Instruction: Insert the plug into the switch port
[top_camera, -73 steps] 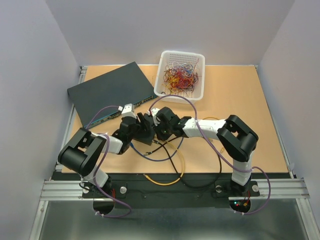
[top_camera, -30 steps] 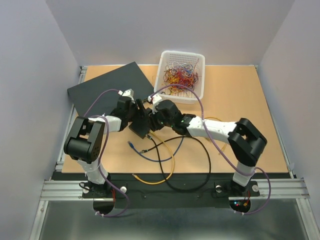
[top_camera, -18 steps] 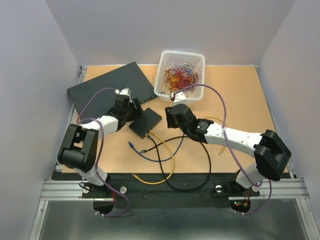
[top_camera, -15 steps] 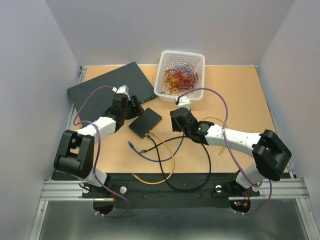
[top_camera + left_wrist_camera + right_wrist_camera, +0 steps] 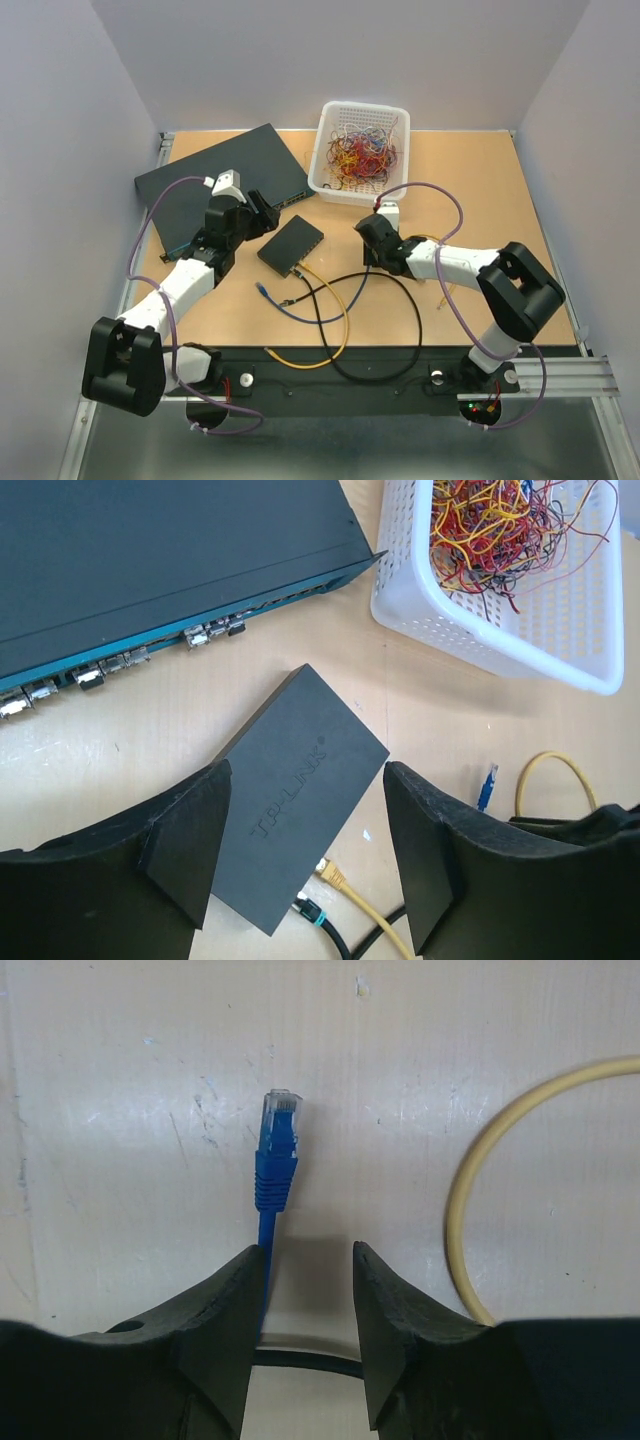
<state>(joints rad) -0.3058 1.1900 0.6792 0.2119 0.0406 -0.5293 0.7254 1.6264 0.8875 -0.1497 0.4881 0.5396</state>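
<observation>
left gripper (image 5: 305, 778) is hovering wide open over the black switch (image 5: 285, 825) on the desk (image 5: 450, 1060), right gripper (image 5: 308, 1260) is hanging half open and empty just behind the blue plug (image 5: 278, 1130) lying flat.

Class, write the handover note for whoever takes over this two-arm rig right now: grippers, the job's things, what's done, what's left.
Left gripper: open, hovering over the small flat black rectangular switch box.
Right gripper: open, empty; the blue cable plug lies loose just ahead of it.
Done: a yellow cable and a black cable appear plugged into the box's edge.
Left: grasp the blue plug, seat it in a switch port.
</observation>
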